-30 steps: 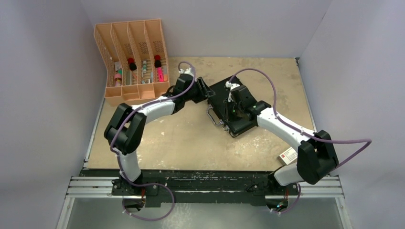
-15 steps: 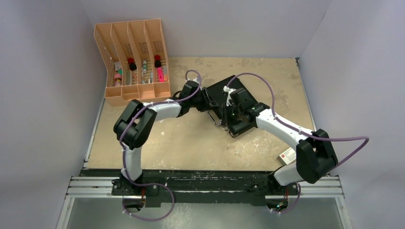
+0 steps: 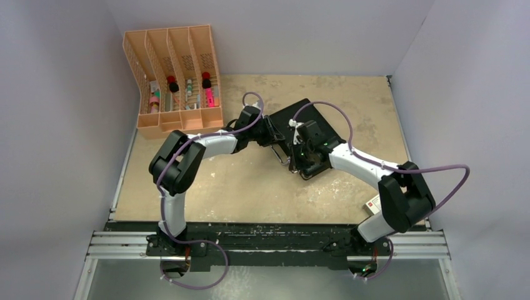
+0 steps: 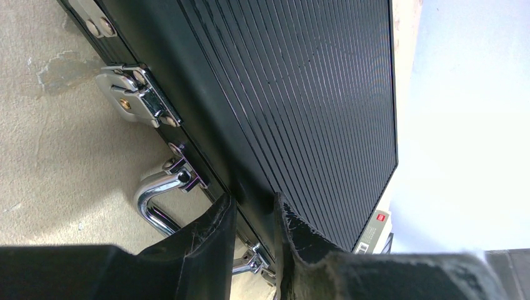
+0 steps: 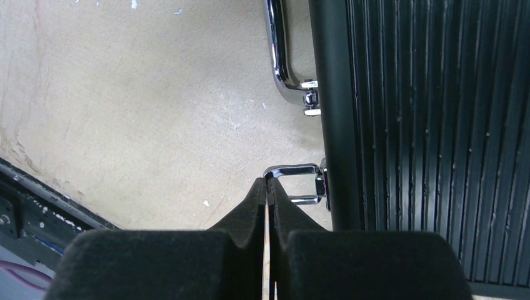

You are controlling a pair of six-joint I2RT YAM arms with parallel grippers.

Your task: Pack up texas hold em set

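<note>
The black briefcase (image 3: 289, 115) of the texas hold em set lies closed at mid table, its ribbed lid (image 4: 300, 94) up. On its front edge are a silver handle (image 4: 156, 197) and latches (image 4: 134, 97). My left gripper (image 3: 275, 136) sits at that front edge beside the handle. Its jaws (image 4: 253, 209) stand a narrow gap apart with the case's rim in the gap; contact is unclear. My right gripper (image 5: 269, 181) is shut, its tips against a raised silver latch (image 5: 294, 172) near the handle (image 5: 281, 56). No chips show.
An orange four-slot rack (image 3: 178, 81) with bottles stands at the back left. A small white and red card box (image 3: 374, 203) lies near the right arm's elbow. The black rail (image 3: 269, 240) runs along the near edge. Walls close in on three sides.
My left gripper moved down to the case's front edge and its jaws narrowed. My right gripper slid from over the lid down to the front latch and shut.
</note>
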